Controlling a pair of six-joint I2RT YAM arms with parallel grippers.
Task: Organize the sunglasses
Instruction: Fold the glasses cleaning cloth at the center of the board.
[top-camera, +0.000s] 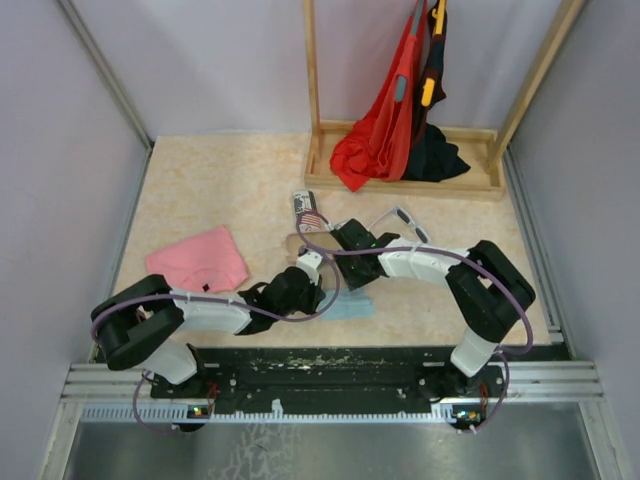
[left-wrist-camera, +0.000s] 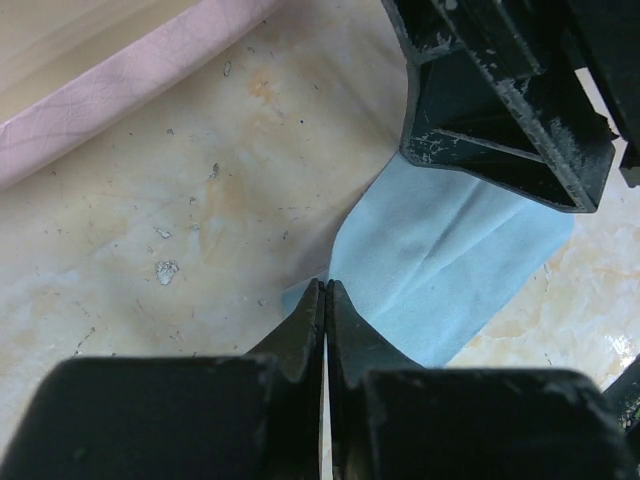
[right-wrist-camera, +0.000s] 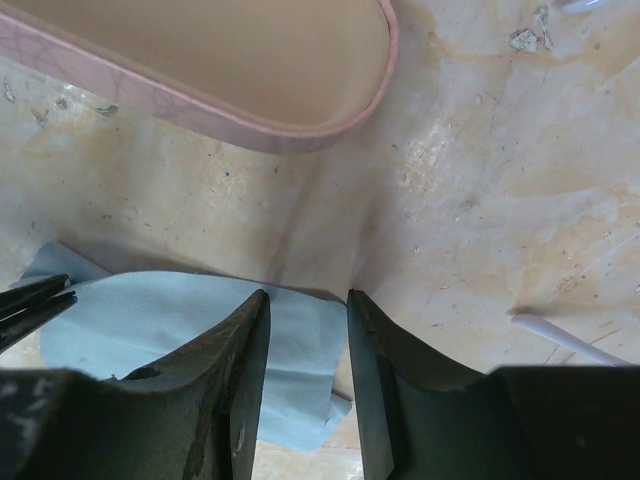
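Note:
The white-framed sunglasses (top-camera: 401, 223) with dark lenses lie on the table right of my right gripper (top-camera: 340, 268); one white temple (right-wrist-camera: 565, 340) shows in the right wrist view. I cannot make out the thin grey pair. My left gripper (left-wrist-camera: 325, 288) is shut on a corner of a light-blue cloth (left-wrist-camera: 440, 265), which is held slightly off the table. My right gripper (right-wrist-camera: 308, 300) is open, its fingers straddling the opposite edge of the same cloth (right-wrist-camera: 170, 320). The left gripper (top-camera: 316, 292) and the cloth (top-camera: 350, 306) also show in the top view.
An open pink glasses case (right-wrist-camera: 230, 70) lies just beyond the cloth; its rim (left-wrist-camera: 120, 95) shows in the left wrist view. A flag-printed case (top-camera: 308, 210) lies behind the grippers. A pink cloth (top-camera: 200, 260) lies at left. A wooden rack (top-camera: 400, 175) with hanging clothes stands at the back.

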